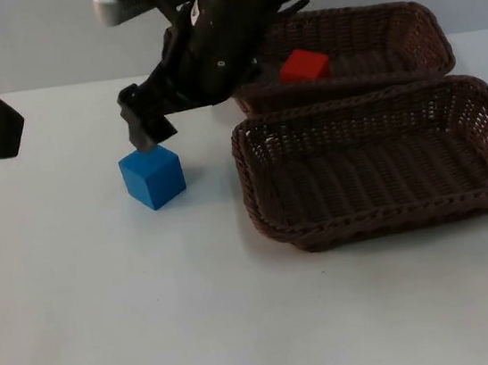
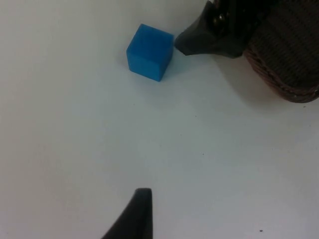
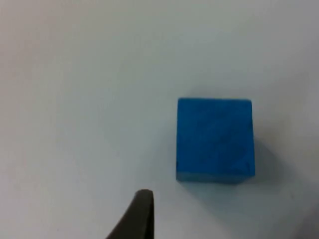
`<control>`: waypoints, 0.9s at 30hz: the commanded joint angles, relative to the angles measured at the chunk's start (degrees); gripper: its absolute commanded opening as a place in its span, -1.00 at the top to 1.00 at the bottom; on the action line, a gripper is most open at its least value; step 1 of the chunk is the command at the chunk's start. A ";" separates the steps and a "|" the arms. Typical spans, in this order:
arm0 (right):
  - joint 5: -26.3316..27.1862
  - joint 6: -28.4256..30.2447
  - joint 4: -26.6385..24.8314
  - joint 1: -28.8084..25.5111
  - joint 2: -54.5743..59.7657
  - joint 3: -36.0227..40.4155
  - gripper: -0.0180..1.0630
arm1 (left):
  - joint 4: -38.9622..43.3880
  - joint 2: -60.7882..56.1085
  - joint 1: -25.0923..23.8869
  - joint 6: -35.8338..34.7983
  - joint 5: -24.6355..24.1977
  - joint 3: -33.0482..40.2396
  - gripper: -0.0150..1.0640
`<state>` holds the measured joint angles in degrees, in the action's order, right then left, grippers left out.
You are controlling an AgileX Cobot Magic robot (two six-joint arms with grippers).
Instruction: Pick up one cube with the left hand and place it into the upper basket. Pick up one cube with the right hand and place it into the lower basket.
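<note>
White table top (image 1: 110, 326): the upper basket (image 1: 403, 22) holds a red cube (image 1: 304, 65); the lower basket (image 1: 386, 164) beside it has nothing inside. The right gripper (image 1: 143, 134) hangs just above the blue cube (image 1: 152, 176), left of the lower basket; its fingers are apart. The left arm waits farther left.

Bright, even overhead light w/ soft shadows beside blue cube (image 1: 152, 177) and baskets; wrist views slightly soft.
</note>
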<state>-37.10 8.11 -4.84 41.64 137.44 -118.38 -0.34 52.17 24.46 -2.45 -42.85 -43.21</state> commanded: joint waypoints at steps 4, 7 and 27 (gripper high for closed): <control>3.30 -0.12 -1.08 0.93 2.06 -0.62 -0.74 | -0.09 -0.27 0.08 -0.40 0.80 0.12 -0.97; 3.19 -0.12 -1.49 0.93 3.47 -1.64 -0.74 | -0.09 -0.27 0.08 -0.40 1.02 0.12 -0.97; 1.31 -0.97 -1.70 0.93 20.96 -23.63 -0.73 | -0.09 -0.27 0.08 -0.40 1.14 0.12 -0.97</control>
<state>-37.12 6.84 -6.24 42.18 158.18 -141.31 -0.34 52.17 24.46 -2.45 -42.60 -43.21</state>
